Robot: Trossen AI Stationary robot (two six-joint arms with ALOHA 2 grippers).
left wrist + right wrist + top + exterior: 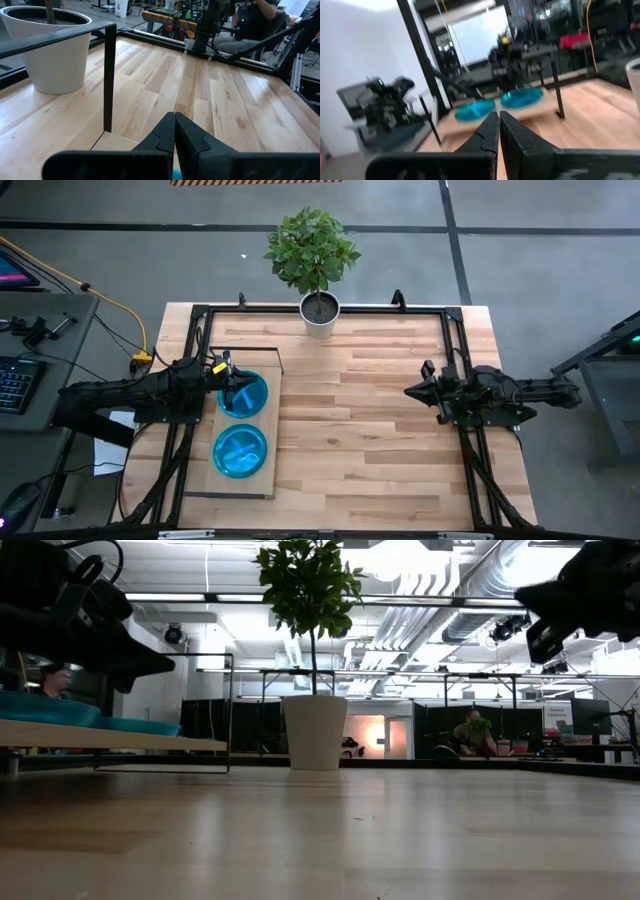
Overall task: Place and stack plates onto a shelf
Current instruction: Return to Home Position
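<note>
Now, counted from above: one shelf (273, 425), two arms, one white plant pot (320, 315), and the plates showing as two round cyan-blue piles; how many lie in each pile cannot be told. The shelf sits at the left of the bench (380, 440), its long axis running from the frame's top toward its bottom; the upper pile (256, 400) and the lower pile (241, 451) lie flat on it one behind the other along that axis, close but apart. In the low view the board (120, 738) runs level, raised above the bench top at the left edge, with the blue rims (45, 708) on it.

The left gripper (240, 387) reaches in level from the left edge, pointing right, over the upper pile and hiding part of it; its fingers (162, 137) are pressed together, holding nothing. The right gripper (410, 391) hangs over bare bench at centre-right, well apart from the shelf, pointing left toward it; its fingers (487, 131) are likewise pressed together and empty.
</note>
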